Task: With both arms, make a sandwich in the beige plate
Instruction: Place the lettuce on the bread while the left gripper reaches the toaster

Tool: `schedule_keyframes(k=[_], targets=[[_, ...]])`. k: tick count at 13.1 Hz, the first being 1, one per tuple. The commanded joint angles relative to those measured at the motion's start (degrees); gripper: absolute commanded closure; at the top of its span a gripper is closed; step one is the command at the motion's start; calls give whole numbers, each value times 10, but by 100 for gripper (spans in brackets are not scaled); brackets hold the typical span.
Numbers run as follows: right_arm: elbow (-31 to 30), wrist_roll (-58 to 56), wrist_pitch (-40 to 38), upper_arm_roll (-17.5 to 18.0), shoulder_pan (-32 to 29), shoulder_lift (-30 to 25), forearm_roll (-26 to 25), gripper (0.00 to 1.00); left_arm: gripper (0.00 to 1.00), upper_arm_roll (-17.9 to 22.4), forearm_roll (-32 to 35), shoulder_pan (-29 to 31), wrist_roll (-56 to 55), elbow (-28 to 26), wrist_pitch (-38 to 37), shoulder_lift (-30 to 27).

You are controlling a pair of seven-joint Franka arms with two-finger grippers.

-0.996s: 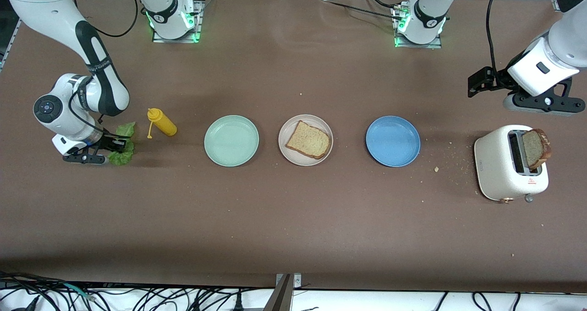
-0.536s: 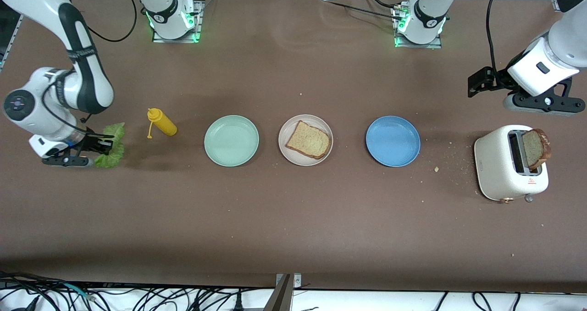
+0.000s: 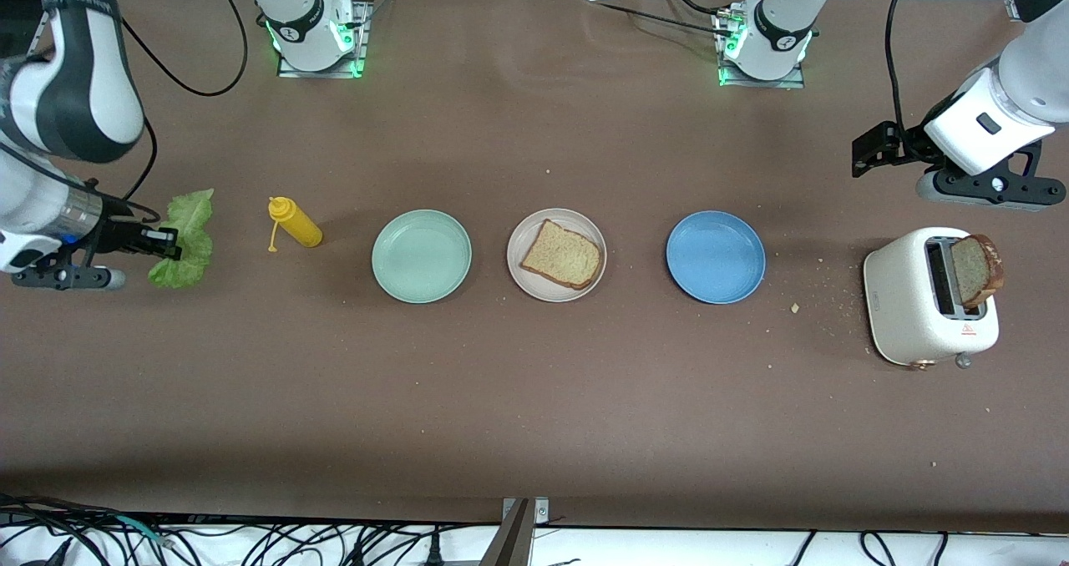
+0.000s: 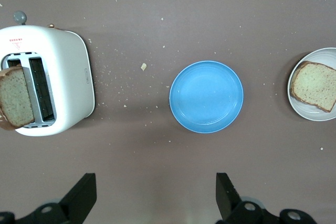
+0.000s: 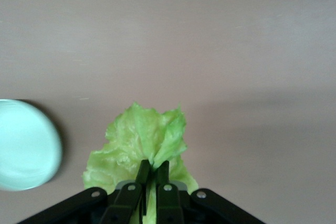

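My right pincer (image 3: 171, 245) is clamped on the lettuce leaf (image 3: 184, 239), its fingers (image 5: 143, 172) pinched nearly together on the leaf's stem end, and it holds the leaf up over the surface (image 3: 534, 399) at the right arm's end; in the right wrist view the leaf (image 5: 140, 147) fans out ahead of the pincer (image 5: 152, 174), with the rim of the mint green plate (image 5: 25, 145) off to one side. From that pincer toward the left arm's end, I see the yellow squeeze bottle (image 3: 294, 221) lying on the surface just beside the leaf; then the mint green plate (image 3: 422, 256); then the beige plate (image 3: 556, 255) with one toast slice (image 3: 562, 255) lying flat on it; then the blue plate (image 3: 716, 256), well apart from the leaf. My left pincer (image 4: 155, 195) waits over the left arm's end of the surface with its fingers spread wide and nothing between them; under and ahead of it sit the blue plate (image 4: 206, 96) and the white toaster (image 4: 68, 80); a second toast slice (image 4: 17, 96) stands in one of the toaster's slots; crumbs (image 4: 143, 66) are scattered between toaster and blue plate.
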Motion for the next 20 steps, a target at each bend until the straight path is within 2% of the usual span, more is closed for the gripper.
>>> schedule_keyframes(k=[1, 4, 6, 8, 12, 14, 15, 17, 20], targets=[[18, 118, -42, 10, 37, -26, 50, 100, 0, -3, -5, 1, -3, 6, -9, -2], [22, 312, -28, 10, 128, -26, 94, 100, 0, -2, -5, 2, -3, 6, -9, -2], [30, 455, 32, 10, 202, -7, 98, 100, 0, -2, -4, 2, -3, 6, -9, -2], [32, 567, 103, 29, 255, 24, 98, 100, 0, -2, -4, 2, -3, 6, -9, -2], [59, 737, 242, 67, 320, 132, 97, 100, 0, -2, -5, 3, -2, 6, -9, -2], [124, 827, 269, 93, 335, 220, 89, 100, 0, -2, -5, 3, -3, 6, -9, -2], [141, 841, 276, 95, 339, 248, 88, 100, 0, -2, -4, 2, -3, 6, -9, -2], [139, 842, 299, 96, 343, 271, 87, 100, 0, -2, -5, 3, -3, 5, -9, -2], [139, 847, 306, 115, 343, 304, 92, 100, 0, 1, -2, 4, -3, 5, -3, 4]])
